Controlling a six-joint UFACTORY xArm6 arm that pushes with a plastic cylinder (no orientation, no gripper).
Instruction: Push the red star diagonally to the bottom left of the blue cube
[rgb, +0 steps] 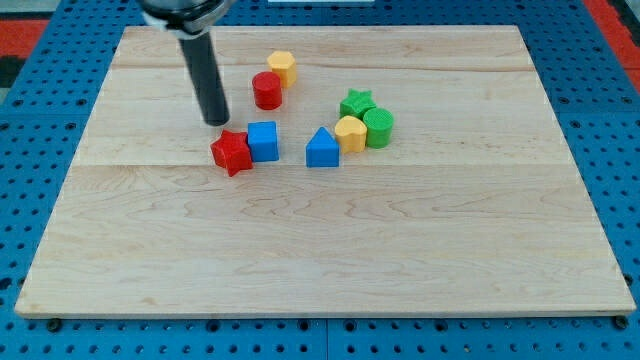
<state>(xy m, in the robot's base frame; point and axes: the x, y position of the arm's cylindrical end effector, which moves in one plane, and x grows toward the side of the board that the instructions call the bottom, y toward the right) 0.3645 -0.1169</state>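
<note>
The red star (232, 152) lies on the wooden board (320, 250), touching the left side of the blue cube (263, 140) and sitting slightly lower than it. My tip (217, 122) is just above the red star in the view, a little to its upper left, and left of the blue cube. There is a small gap between the tip and the star.
A red cylinder (267, 90) and a yellow hexagon (283, 67) stand toward the view's top. A blue triangle (322, 148), a yellow block (351, 133), a green cylinder (378, 128) and a green star (356, 103) cluster to the right of the cube.
</note>
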